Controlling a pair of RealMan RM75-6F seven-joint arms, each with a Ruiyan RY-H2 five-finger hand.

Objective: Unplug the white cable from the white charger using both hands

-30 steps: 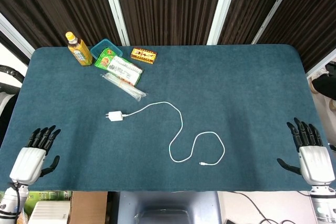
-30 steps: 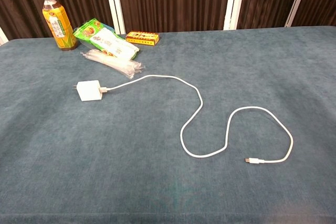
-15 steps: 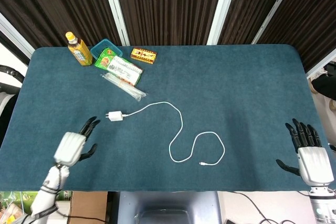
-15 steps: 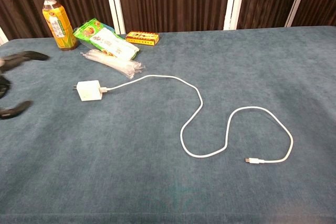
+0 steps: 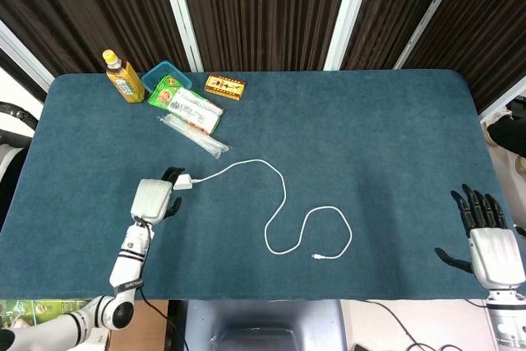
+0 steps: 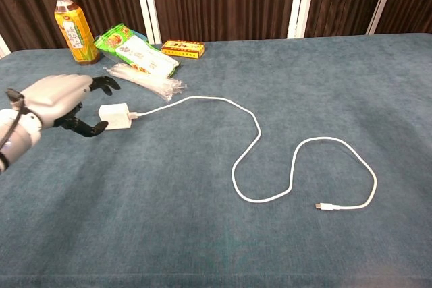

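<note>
The left hand [image 6: 57, 99], fingers spread, reaches the white charger [image 6: 115, 115] with nothing between; the white cable [image 6: 256, 139] trails away beyond it. A plastic sleeve [image 6: 145, 80], snack packet [image 6: 135, 50] and bottle [image 6: 73, 26] lie just past its fingertips. The right hand [image 5: 491, 244] rests open, well apart.

The robot's left hand [image 5: 153, 199], white-backed with black fingers, has travelled from the near left corner of the blue-carpeted table up and inward to the small white square charger [image 5: 182, 182]. A second ago it hovered well above the table near its edge; now its fingers [image 6: 102, 83] are spread around the charger's left end [image 6: 113, 115], thumb in front, apparently touching it.
</note>
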